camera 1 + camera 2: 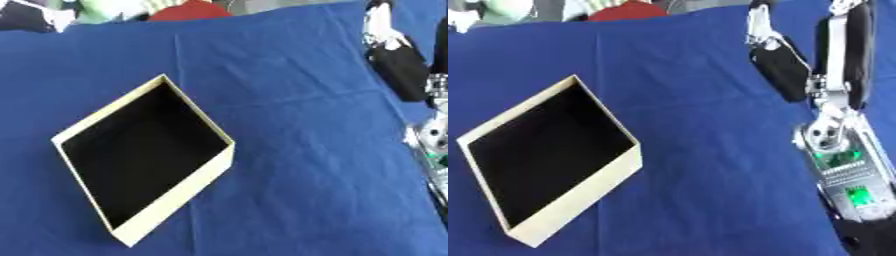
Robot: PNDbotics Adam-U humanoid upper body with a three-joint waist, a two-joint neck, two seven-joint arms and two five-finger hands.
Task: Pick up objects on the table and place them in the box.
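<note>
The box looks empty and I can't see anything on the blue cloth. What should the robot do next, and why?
Probably bring the green object to the box with the left hand. The box shows only its dark inside, the blue cloth has nothing loose in view, and I cannot tell whether the right hand holds anything.

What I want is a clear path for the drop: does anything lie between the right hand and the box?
Nothing visible does. Only bare blue cloth lies between the right hand, at the table's far right, and the open-topped box at the left.
</note>
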